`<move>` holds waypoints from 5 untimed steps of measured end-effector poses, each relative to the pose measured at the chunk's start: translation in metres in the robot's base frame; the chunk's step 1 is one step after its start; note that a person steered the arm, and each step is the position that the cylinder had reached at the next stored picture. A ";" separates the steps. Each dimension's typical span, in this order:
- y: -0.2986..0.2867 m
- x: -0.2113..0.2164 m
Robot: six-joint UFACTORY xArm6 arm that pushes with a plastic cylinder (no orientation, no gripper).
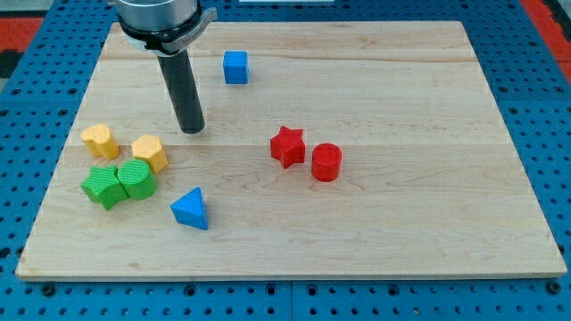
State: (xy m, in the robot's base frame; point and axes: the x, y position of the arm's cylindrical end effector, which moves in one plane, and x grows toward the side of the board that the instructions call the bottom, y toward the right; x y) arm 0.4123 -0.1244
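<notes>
My tip [192,130] rests on the wooden board [401,214] in its upper left part and touches no block. Nearest to it, down and to the left, is a yellow hexagonal block [150,152], with a second yellow block [99,141] further left. Below those sit two green blocks side by side, one [136,178] on the right and one [102,186] on the left. A blue triangle [190,209] lies lower still. A blue cube [235,67] stands up and to the right of the tip.
A red star [287,146] and a red cylinder [326,162] sit close together near the board's middle. Blue perforated table surface surrounds the board on every side.
</notes>
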 end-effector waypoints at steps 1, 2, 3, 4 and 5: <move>0.023 0.010; 0.068 0.033; 0.089 0.037; 0.094 0.068; 0.119 0.072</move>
State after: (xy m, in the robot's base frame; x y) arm 0.4838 -0.0055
